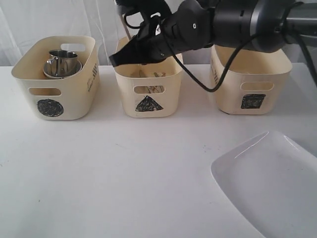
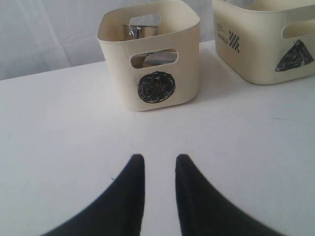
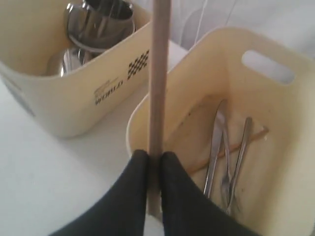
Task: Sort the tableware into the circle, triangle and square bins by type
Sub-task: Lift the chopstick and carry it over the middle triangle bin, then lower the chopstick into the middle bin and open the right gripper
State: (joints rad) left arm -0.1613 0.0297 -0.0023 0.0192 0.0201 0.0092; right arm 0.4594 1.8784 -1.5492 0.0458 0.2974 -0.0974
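The white plate [image 1: 277, 183] lies nearest on the tabletop. My left claw [image 2: 158, 160] hangs half open and empty. My right claw [image 3: 155, 155] is pinched on a wooden chopstick [image 3: 158, 73] at the triangle bin [image 3: 221, 64] rim — stick standing up from the fingers.

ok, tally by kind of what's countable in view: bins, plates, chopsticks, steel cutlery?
Bins: 3 (circle bin, triangle bin, square bin)
Plates: 1 (white plate)
Chopsticks: 2 (held chopstick in the right fingers, loose chopstick in the triangle bin)
Steel cutlery: 3 (knife and two other pieces in the triangle bin)
Total: 9
Not counted: steel cups overlapping in the circle bin.
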